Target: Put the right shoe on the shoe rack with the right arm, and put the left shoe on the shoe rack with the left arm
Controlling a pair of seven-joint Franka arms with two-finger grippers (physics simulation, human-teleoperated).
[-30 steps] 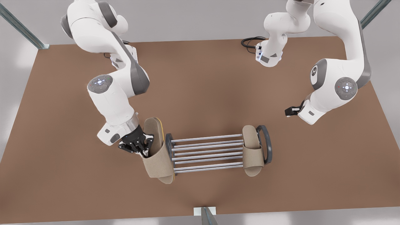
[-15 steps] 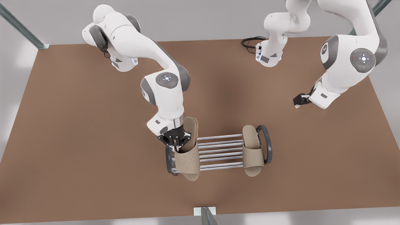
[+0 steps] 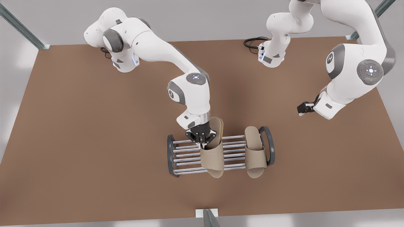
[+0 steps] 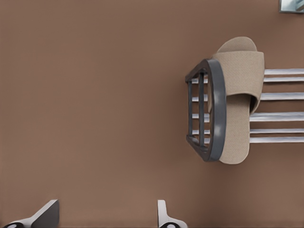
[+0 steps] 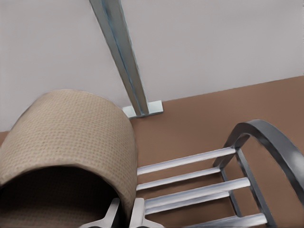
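The shoe rack (image 3: 169, 156) lies near the table's front edge. One beige slipper (image 3: 255, 153) rests on its bars by the end hoop on the front view's right. My right gripper (image 3: 203, 143) is shut on the strap of the other slipper (image 3: 213, 157), holding it over the middle bars. The right wrist view shows that strap (image 5: 71, 128) pinched between my fingers (image 5: 135, 213), with the rack's bars (image 5: 190, 159) beyond. My left gripper (image 3: 302, 108) waits open off the front view's right. Its wrist view shows the resting slipper (image 4: 240, 71) and the hoop (image 4: 217, 109).
Brown table (image 3: 79, 142) with open room on both sides of the rack. A metal post foot (image 3: 206, 214) stands at the front edge. The two arm bases and a black cable (image 3: 252, 42) sit along the back edge.
My right arm has carried its slipper from beyond the rack's end on the front view's left to over the middle bars. My left arm drew back a little and now holds still.
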